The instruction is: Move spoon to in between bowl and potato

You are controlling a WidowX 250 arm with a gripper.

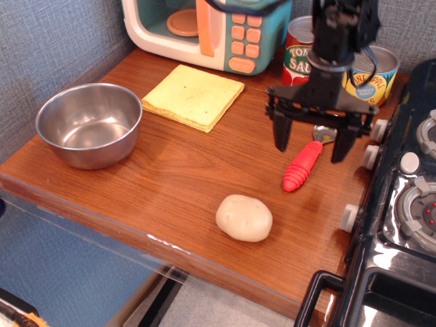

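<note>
One spread-open gripper [310, 146] straddling spoon [304, 163], spoon's metal end partly hidden.

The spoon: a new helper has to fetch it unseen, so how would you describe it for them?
Start at the black toy stove on the right of the wooden counter. Just left of its knobs, in front of two tin cans, lies the spoon, under the open claw. It is the only thing with a ribbed red handle and a shiny metal end.
</note>
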